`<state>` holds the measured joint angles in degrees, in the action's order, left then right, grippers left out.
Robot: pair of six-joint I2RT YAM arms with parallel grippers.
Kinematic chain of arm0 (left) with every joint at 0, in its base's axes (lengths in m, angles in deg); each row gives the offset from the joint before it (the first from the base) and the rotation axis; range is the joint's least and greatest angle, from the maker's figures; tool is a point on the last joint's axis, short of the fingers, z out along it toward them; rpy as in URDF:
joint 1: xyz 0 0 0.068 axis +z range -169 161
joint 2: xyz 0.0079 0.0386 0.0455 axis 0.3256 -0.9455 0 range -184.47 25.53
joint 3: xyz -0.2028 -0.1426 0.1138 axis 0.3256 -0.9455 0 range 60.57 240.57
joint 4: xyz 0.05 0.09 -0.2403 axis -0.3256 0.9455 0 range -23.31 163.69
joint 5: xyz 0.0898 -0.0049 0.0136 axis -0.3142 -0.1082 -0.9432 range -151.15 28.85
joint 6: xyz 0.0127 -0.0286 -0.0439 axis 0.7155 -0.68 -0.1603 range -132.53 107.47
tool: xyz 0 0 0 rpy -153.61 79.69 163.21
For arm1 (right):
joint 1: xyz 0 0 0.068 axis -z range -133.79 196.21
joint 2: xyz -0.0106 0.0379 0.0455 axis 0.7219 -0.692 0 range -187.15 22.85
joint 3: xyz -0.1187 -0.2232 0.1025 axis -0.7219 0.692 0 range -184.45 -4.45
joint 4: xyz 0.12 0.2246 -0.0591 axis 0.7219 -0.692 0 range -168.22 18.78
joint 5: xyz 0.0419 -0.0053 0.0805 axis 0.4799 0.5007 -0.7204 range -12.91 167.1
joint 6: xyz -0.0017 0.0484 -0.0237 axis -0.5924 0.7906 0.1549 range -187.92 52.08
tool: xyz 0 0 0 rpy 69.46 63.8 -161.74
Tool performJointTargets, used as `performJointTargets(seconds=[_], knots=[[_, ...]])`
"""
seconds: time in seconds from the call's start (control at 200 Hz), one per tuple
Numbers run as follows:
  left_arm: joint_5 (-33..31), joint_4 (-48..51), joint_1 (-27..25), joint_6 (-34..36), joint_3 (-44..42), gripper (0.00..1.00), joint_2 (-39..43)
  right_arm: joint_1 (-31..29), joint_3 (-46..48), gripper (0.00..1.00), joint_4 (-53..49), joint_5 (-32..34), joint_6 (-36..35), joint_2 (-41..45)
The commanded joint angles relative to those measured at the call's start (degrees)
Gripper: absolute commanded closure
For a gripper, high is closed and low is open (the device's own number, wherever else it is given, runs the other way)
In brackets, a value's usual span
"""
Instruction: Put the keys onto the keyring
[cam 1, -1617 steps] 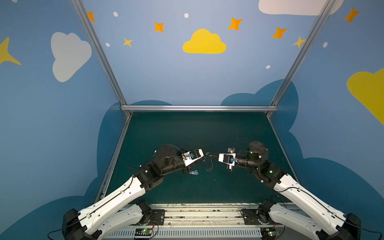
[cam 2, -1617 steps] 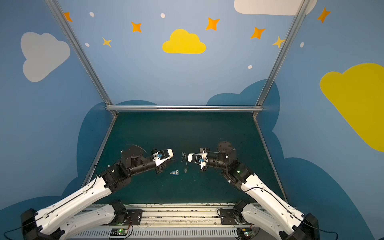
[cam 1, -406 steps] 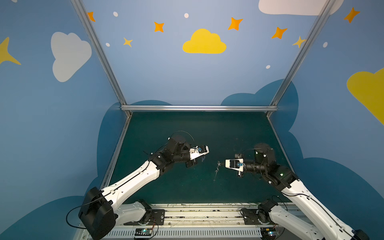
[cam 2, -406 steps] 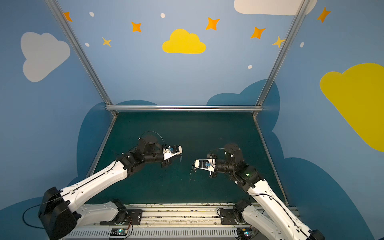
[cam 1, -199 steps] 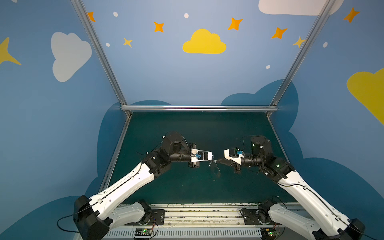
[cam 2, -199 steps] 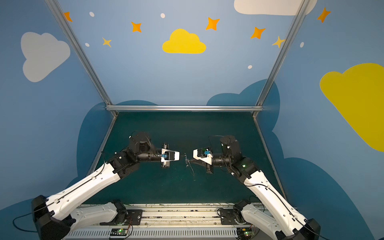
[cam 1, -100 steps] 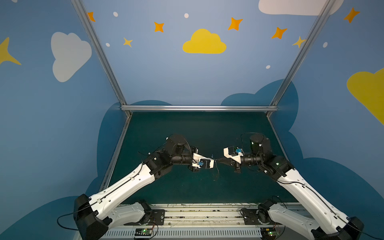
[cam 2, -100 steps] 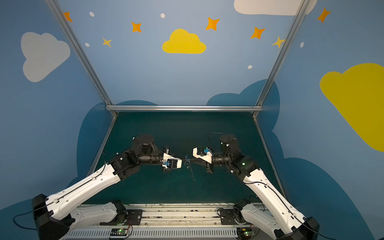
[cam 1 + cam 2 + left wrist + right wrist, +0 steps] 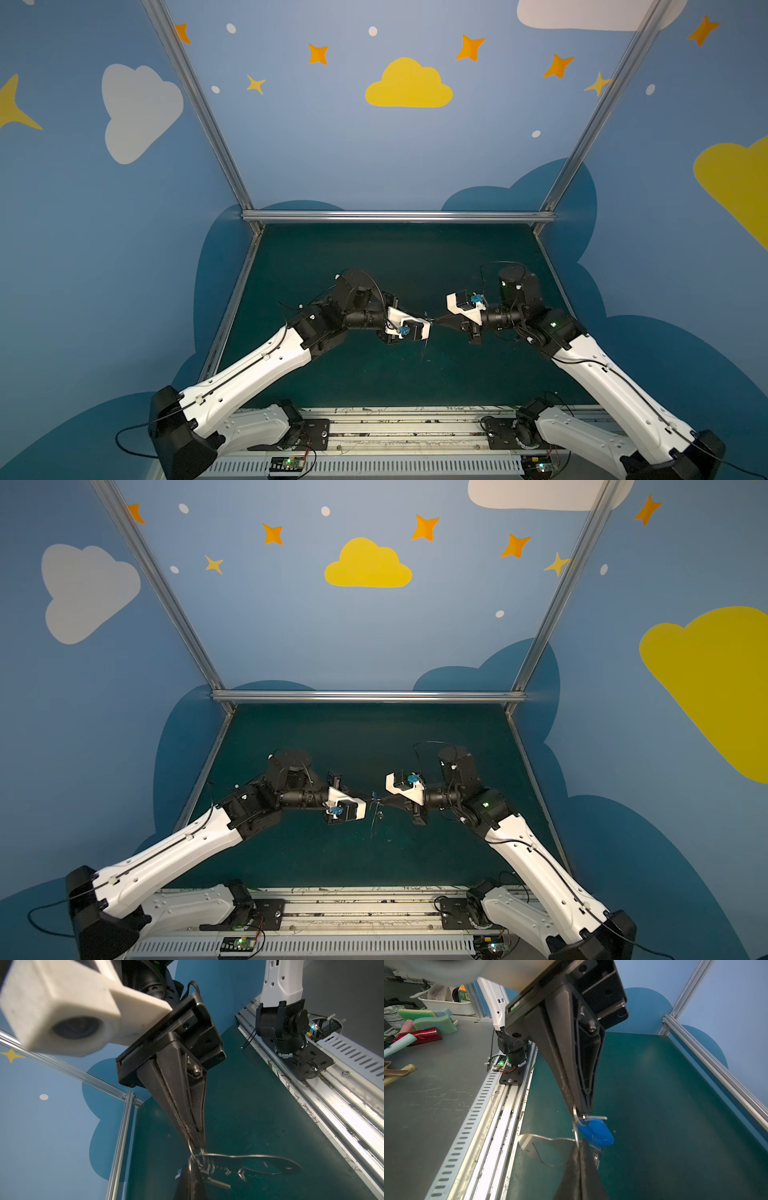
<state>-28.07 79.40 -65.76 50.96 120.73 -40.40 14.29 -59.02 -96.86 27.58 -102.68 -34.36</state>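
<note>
Both pincers are found closed, tip to tip, above the middle of the green mat [image 9: 374,257]. The left gripper [image 9: 581,1108] and the right gripper [image 9: 195,1144] are each clamped on a different thin wire ring [image 9: 576,1126], the left on the keys' and the right on the keyring's. The keys [image 9: 596,1132], seen as a blue tag with a thin silver piece, are hung on their ring just beside the left gripper's tip. The keyring [image 9: 280,1164], a flat grey plate, is carried at the meeting tips above the mat's middle, and whether its far end touches the mat cannot be told.
</note>
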Motion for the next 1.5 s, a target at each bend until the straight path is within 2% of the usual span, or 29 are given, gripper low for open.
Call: performJointTargets(seconds=[0.0,0.441,0.941,1.302,1.497], knots=[[-0.01,0.43,-0.52,1.41,1.36,0.97,-0.3,0.37,-2.73,1.0,-1.04,-1.93,0.31,-0.6],[-1.15,1.81,-1.62,4.39,1.43,0.97,0.12,0.96,-3.79,1.0,-2.21,-2.61,2.66,-2.03],[-6.15,0.83,-3.55,9.73,-0.57,0.97,1.25,3.49,-4.41,1.0,-1.05,-5.74,8.63,-3.21],[-5.52,3.4,-3.81,9.64,-0.35,0.97,0.9,3.97,-3.98,1.0,0.8,-4.9,8.81,-2.17],[-4.52,5.38,-3.78,8.35,0.68,0.97,0.11,3.97,-2.19,1.0,3.68,-1.82,7.74,0.51]])
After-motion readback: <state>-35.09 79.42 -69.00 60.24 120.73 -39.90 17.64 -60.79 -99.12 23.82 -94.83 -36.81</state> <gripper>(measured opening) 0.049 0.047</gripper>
